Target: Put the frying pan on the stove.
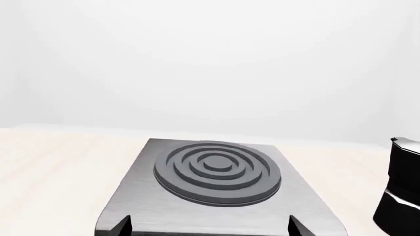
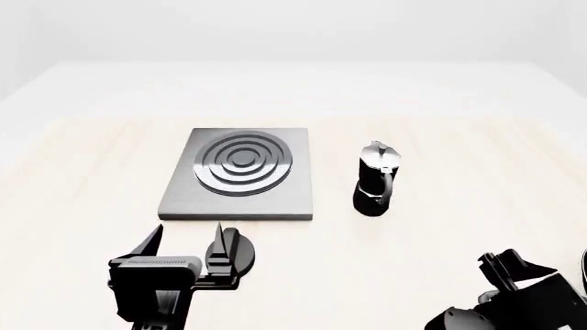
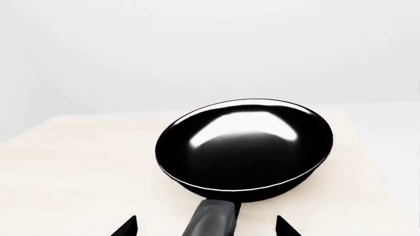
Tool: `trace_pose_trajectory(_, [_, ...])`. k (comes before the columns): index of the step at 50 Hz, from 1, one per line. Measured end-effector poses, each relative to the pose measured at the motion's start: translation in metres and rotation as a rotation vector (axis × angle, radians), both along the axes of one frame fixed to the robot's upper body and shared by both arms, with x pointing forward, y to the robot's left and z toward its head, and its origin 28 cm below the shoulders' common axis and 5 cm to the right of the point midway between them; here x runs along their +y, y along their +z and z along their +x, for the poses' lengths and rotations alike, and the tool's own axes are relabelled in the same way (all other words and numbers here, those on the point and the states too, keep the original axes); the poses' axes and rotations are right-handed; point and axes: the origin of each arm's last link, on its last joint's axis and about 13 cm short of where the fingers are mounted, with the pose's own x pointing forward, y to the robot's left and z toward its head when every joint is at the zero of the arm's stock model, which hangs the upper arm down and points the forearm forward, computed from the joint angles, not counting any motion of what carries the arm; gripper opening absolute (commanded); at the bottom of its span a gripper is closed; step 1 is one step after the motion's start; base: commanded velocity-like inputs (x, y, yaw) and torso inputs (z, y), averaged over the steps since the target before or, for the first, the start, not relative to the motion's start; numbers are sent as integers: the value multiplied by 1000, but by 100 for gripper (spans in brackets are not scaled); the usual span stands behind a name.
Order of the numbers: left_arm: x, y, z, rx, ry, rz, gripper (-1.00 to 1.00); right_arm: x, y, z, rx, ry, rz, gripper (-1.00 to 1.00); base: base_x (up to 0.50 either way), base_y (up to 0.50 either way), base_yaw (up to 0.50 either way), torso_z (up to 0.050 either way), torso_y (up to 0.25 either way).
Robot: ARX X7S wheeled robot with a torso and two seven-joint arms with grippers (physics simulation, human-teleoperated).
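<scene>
A pale wooden table (image 2: 82, 179) with faint light grain fills the lower part of the room. Beyond the table's far edge a plain white wall (image 2: 293, 27) rises, with a faint seam and corner lines that I can make out. The light is soft and even, and it throws almost no shadow onto the table. Past the table's sides everything fades into white.

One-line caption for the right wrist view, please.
Open right gripper lined up on the frying pan handle, pan resting on the pale table, not yet grasped.
</scene>
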Motion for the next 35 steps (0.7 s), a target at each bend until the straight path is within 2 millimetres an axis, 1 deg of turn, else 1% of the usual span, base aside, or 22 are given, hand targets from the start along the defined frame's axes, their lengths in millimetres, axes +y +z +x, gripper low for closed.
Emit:
trace_pose_trajectory(16, [0, -1, -1, 2, 0, -1, 100, 3, 5, 18, -26, -48, 24, 100, 0, 0, 0, 0, 0])
trace_pose_trajectory(35, [1, -1, -1, 4, -1, -8, 100, 2, 4, 35, -22, -121, 31, 100, 0, 0, 0, 0, 0])
